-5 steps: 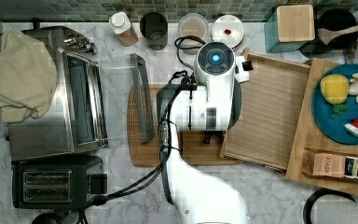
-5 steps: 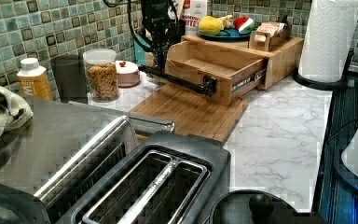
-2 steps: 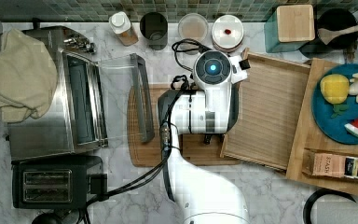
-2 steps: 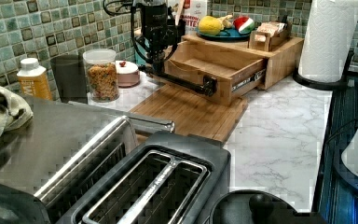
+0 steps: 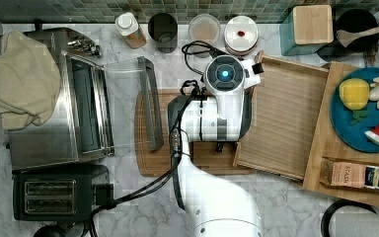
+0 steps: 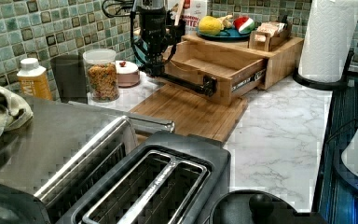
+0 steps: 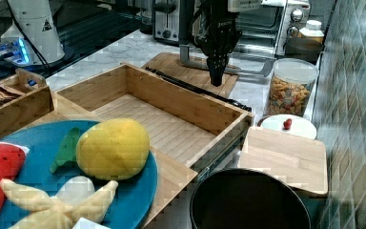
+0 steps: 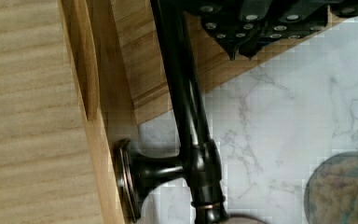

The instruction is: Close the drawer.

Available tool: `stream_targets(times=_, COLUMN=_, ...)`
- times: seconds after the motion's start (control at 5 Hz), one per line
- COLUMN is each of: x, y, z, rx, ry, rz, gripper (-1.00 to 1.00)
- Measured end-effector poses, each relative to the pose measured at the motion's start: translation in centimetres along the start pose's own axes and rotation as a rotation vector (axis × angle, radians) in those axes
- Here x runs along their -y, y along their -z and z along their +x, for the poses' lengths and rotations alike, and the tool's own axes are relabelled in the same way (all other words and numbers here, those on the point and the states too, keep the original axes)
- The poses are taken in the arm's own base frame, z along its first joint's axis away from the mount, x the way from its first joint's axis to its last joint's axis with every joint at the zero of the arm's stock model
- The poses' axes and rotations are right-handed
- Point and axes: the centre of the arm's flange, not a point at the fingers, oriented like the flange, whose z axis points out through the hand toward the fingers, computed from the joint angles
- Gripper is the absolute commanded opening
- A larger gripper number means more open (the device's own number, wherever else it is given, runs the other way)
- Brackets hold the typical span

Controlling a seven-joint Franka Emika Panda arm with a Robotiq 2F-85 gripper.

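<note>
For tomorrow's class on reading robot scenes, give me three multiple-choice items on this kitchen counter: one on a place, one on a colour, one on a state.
1. Where is the claw?
A. over the toaster
B. by the drawer's handle
C. above the plate

2. What colour is the plate?
A. blue
B. white
C. red

3. What state is the drawer in?
A. shut
B. removed
C. pulled out

Key: 1 B, the wrist view shows the claw next to the dark handle. 2 A, the plate under the toy fruit is blue in the top view. 3 C, the right view shows the drawer's bare inside, standing out from the wooden unit.
</note>
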Motion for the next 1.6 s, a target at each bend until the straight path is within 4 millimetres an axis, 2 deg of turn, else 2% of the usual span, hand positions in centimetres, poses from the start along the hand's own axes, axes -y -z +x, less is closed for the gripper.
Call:
stream_targets(times=0.6, x=-0.7, y=-1.5, z=-1.3, rx=0.089, ry=-0.009, rz=-0.032, gripper=-1.0)
stream_targets(times=0.8, x=-1.5, y=-1.7, z=-1.1, rx=0.083, ry=0.037, rz=-0.062, gripper=-1.0)
stream_targets(times=1.4, x=-1.7, y=-2.2, z=-2.0, rx=0.045, ry=0.424, rz=-0.143, gripper=-1.0)
stream_targets(times=1.6, x=-3.2, y=-2.0, z=-1.4, rx=0.102, ry=0.448, rz=-0.118, gripper=-1.0)
